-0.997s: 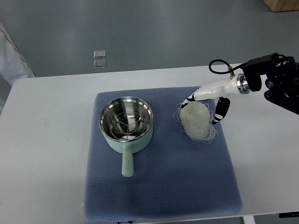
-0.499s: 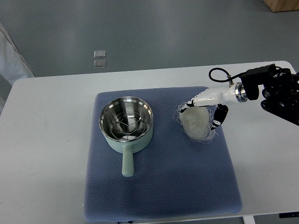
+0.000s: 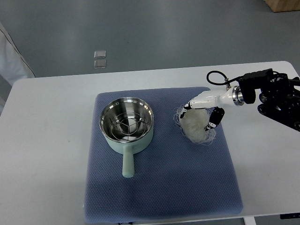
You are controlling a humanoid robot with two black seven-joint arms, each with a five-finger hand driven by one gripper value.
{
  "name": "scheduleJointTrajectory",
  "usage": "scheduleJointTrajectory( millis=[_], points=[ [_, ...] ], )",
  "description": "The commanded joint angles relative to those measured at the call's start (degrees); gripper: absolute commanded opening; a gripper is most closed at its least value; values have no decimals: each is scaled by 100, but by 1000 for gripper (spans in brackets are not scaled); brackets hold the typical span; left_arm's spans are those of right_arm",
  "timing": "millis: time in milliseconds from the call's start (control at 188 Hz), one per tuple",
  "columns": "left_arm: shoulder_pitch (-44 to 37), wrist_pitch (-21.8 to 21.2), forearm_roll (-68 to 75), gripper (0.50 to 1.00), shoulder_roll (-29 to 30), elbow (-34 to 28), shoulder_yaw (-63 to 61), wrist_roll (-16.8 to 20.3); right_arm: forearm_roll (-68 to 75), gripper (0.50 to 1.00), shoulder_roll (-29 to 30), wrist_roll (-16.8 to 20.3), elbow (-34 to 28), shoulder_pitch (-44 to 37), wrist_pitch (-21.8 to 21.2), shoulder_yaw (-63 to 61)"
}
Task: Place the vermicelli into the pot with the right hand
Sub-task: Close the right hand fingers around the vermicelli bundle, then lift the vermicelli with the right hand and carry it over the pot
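A pale bundle of vermicelli [image 3: 195, 124] lies on the blue mat [image 3: 161, 187], right of centre. My right hand [image 3: 200, 115] comes in from the right edge and is curled over the bundle, one finger at its far left side and another [image 3: 214, 118] at its right side. The fingers close around the vermicelli. A mint-green pot [image 3: 126, 124] with a steel inside and a wire rack stands on the mat's left half, its handle [image 3: 127, 163] pointing toward me. The pot holds no vermicelli. The left arm does not show.
The mat lies on a white table [image 3: 47, 154]. The right arm's black forearm [image 3: 276, 96] and a looped cable [image 3: 218, 77] hang over the table's right side. Grey floor lies beyond the far edge.
My right hand has dropped lower onto the vermicelli and its fingers have drawn in around the bundle. The forearm shifted slightly down and left. The pot stayed still.
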State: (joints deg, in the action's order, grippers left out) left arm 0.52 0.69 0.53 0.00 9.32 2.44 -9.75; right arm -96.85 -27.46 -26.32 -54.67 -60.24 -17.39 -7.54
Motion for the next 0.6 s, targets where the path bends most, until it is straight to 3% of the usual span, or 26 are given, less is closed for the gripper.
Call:
scheduleJointTrajectory(
  millis=[0,164,594],
  points=[
    [0,1,0,1000,0,0,2,-1,17,676,4,-14,0,3,-1,-19],
    [0,1,0,1000,0,0,-7,-1,26,547,-5,-23,0,-14,-1,-46],
    [0,1,0,1000,0,0,-7,-1,474,562,-57,-14,9,-339,-27,-274]
  ],
)
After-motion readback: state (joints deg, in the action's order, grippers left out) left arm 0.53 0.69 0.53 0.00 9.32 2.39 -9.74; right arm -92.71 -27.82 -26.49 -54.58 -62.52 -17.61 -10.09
